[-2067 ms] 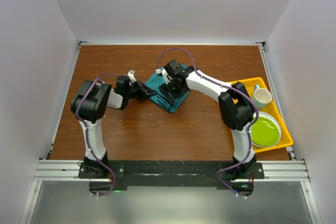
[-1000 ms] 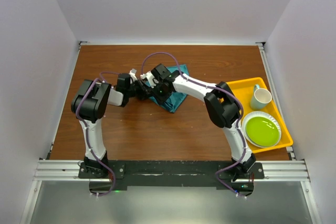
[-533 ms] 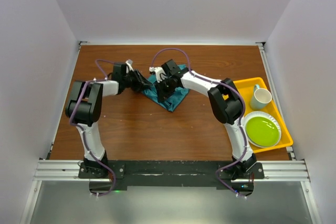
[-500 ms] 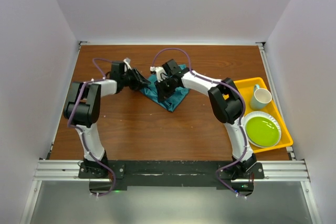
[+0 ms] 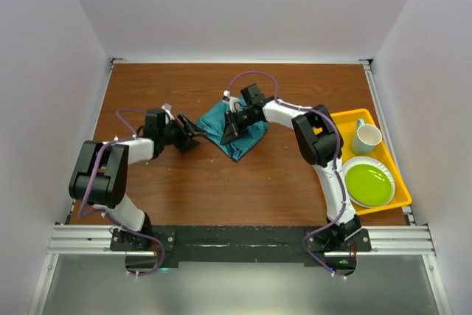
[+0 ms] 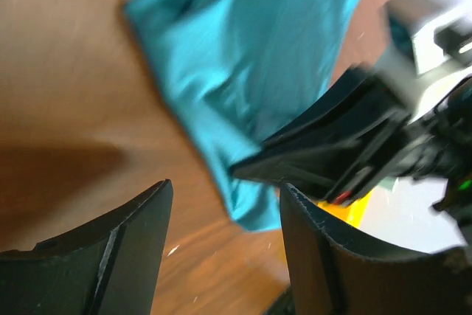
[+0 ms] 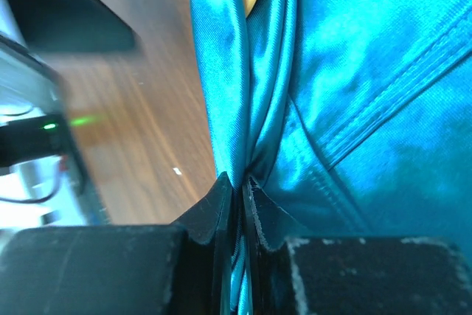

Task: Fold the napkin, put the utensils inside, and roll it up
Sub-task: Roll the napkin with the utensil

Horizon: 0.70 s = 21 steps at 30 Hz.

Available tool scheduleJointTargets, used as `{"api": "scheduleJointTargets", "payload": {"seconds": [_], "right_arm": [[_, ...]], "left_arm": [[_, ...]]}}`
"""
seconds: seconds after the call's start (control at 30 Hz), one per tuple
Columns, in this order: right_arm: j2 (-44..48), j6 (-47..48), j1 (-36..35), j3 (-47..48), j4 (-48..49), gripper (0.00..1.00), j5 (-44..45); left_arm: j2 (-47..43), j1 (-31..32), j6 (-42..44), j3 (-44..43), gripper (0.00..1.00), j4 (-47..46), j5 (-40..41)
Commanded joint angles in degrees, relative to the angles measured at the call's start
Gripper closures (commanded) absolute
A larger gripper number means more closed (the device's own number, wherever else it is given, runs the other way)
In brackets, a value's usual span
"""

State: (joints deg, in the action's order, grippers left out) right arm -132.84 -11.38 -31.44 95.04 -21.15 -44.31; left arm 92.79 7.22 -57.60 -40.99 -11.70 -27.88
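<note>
One fold of the napkin (image 5: 243,142) is clenched in the right end effector (image 7: 237,182); the left end effector (image 6: 223,193), released, hangs just left of it, apart.

Likely robotics lab cell: plain white walls (image 5: 44,108) around wooden table (image 5: 243,182), aluminium rail (image 5: 243,240) at near edge.

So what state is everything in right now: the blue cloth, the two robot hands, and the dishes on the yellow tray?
napkin: folded fairly flat on the table, one fold pinched.
right hand: shut on the napkin.
left hand: open, holding nothing, apart from the napkin.
cup: upright on the tray.
plate: flat on the tray, nothing on it.
</note>
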Motion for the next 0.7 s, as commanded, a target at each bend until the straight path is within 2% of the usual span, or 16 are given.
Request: {"api": "scheduleJointTargets", "payload": {"seconds": [0.0, 0.2, 0.33, 0.53, 0.67], "right_arm": [[-7.26, -1.8, -0.47, -2.15, -6.1, 1.0, 1.18], [-9.02, -4.61, 1.12, -0.65, -5.92, 1.0, -4.81], [-8.76, -6.9, 2.08, -1.26, -3.74, 1.0, -7.53], [-9.02, -10.94, 2.7, -1.7, -0.49, 1.0, -10.52], [-8.67, -14.89, 2.7, -2.93, 2.86, 1.0, -12.37]], "left_arm": [[2.12, 0.95, -7.87, 6.87, 0.35, -14.65, -3.68], [6.34, 2.44, -8.66, 6.02, 0.34, -15.02, -2.53], [7.49, 4.2, -12.17, 5.4, 0.36, -12.21, 1.14], [3.72, 7.18, -17.19, 5.83, 0.41, -2.02, 7.65], [1.95, 8.24, -19.56, 7.76, 0.43, -4.37, 9.68]]}}
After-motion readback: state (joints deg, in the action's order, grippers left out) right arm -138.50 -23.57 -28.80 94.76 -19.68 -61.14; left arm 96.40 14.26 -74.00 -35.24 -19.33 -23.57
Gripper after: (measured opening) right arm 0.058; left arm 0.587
